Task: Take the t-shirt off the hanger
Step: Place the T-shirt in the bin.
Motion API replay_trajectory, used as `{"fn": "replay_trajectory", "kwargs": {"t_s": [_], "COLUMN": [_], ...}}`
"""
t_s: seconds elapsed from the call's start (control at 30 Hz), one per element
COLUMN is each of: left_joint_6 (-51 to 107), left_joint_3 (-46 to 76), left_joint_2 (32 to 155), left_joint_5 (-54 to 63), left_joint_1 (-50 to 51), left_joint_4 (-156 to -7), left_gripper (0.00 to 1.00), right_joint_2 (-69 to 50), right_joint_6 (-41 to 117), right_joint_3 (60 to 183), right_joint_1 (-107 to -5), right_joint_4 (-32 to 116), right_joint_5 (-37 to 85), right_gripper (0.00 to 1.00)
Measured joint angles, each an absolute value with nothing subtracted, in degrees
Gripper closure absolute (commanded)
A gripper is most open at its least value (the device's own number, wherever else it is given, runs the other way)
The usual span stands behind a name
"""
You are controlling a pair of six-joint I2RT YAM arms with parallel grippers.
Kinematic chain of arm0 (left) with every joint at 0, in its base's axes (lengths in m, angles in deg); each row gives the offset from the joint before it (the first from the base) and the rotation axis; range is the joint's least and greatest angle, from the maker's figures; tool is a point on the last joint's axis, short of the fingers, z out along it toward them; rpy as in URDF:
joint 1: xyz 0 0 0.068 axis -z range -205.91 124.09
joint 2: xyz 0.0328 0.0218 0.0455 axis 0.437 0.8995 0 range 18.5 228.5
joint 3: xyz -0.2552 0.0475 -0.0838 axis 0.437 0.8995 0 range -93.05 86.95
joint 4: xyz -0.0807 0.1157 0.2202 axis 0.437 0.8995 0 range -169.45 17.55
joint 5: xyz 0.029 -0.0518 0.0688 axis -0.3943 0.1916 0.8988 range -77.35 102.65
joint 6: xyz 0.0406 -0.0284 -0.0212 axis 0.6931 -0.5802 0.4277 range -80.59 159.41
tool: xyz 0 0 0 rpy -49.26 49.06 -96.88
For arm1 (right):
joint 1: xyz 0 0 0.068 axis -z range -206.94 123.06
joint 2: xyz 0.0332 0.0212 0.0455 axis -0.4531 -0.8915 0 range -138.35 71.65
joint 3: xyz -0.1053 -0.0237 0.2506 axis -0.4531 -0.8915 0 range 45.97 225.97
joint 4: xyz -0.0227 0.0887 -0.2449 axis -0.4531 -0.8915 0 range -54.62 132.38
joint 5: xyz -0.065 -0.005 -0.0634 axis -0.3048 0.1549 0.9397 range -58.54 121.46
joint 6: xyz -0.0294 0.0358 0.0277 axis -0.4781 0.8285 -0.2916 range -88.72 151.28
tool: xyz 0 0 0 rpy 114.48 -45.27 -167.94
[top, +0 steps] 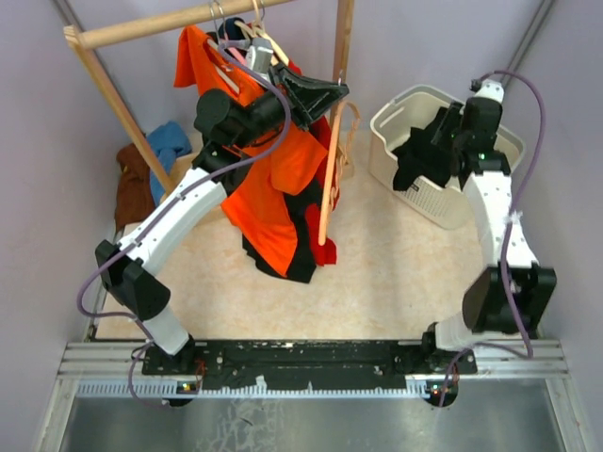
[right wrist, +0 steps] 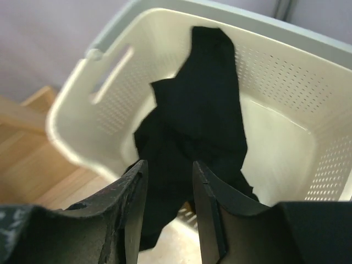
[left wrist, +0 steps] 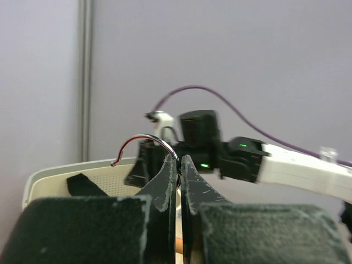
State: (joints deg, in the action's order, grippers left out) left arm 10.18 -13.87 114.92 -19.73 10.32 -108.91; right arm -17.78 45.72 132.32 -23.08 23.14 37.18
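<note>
From above, my left gripper (top: pixel 332 91) sits by the rack's hangers; my right gripper (top: pixel 445 132) is by the black t-shirt (top: pixel 415 155) in the basket (top: pixel 400 113). Left wrist: fingers pinch a hanger hook (left wrist: pixel 144 144), seemingly. Right wrist: narrowly parted fingers (right wrist: pixel 135 206) before the cloth.

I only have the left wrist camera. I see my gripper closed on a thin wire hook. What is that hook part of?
Observer: In the top view the left gripper is up at the wooden rail, among hangers holding an orange shirt.
Operator: Is the shirt off its hanger?
Observer: No, it is draped from the rail area down toward the floor.
Operator: What is the right arm doing?
Observer: The right gripper is opening by a black garment lying in the white basket.
</note>
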Motion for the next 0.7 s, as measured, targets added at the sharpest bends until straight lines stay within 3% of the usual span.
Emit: {"fn": "replay_trajectory", "kwargs": {"t_s": [0.33, 0.7], "left_joint_6": [16.3, 21.7], "left_joint_3": [-19.4, -19.4], "left_joint_2": [118.9, 118.9], "left_joint_5": [-11.7, -3.4], "left_joint_1": [10.3, 10.6], "left_joint_4": [-105.3, -102.0], "left_gripper": [1.0, 1.0], "right_joint_2": [5.3, 9.9], "right_joint_6": [44.8, 45.8], "right_joint_3": [125.5, 125.6], "right_joint_1": [-33.7, -34.9], "right_joint_4": [26.5, 26.1], "right_joint_5": [35.2, 29.5], "right_gripper": [0.59, 0.58]}}
